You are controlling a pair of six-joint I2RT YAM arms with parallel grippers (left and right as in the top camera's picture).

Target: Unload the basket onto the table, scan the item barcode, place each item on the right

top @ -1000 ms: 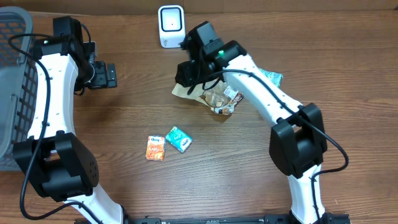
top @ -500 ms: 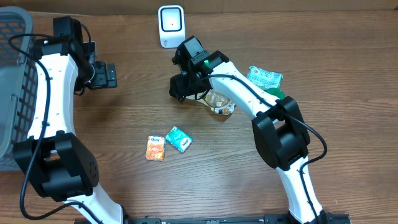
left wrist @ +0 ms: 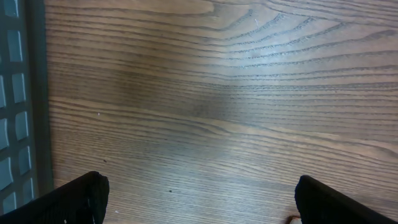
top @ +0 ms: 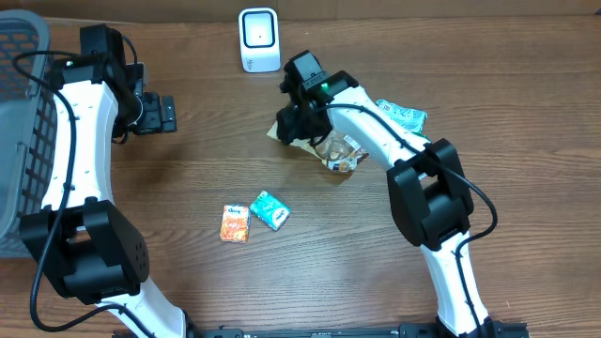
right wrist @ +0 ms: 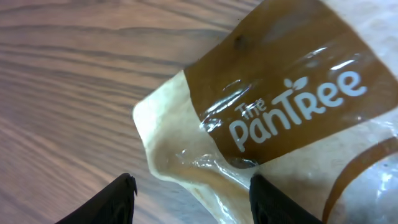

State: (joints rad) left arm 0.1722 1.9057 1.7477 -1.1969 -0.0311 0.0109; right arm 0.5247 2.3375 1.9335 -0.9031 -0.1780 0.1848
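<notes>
The item is a beige and brown "The PanTree" snack bag (top: 336,150) lying on the table below the white scanner (top: 258,39). What looks like a barcode shows on it. My right gripper (top: 289,127) hangs over the bag's left corner. In the right wrist view the bag (right wrist: 298,99) fills the right side, and its crumpled beige edge reaches in between the fingers of the right gripper (right wrist: 193,199). The jaws stand apart, with bare wood between the left finger and the bag. My left gripper (top: 169,115) is wide open at the far left, and the left wrist view shows only wood under the left gripper (left wrist: 199,199).
A grey basket (top: 19,141) stands at the left edge, its wall (left wrist: 15,93) in the left wrist view. An orange packet (top: 235,223) and a teal packet (top: 269,209) lie mid-table. A teal-green packet (top: 402,115) lies right of the bag.
The right gripper swung left over the bag's corner, then came back a little to the right. The left arm has not moved.
</notes>
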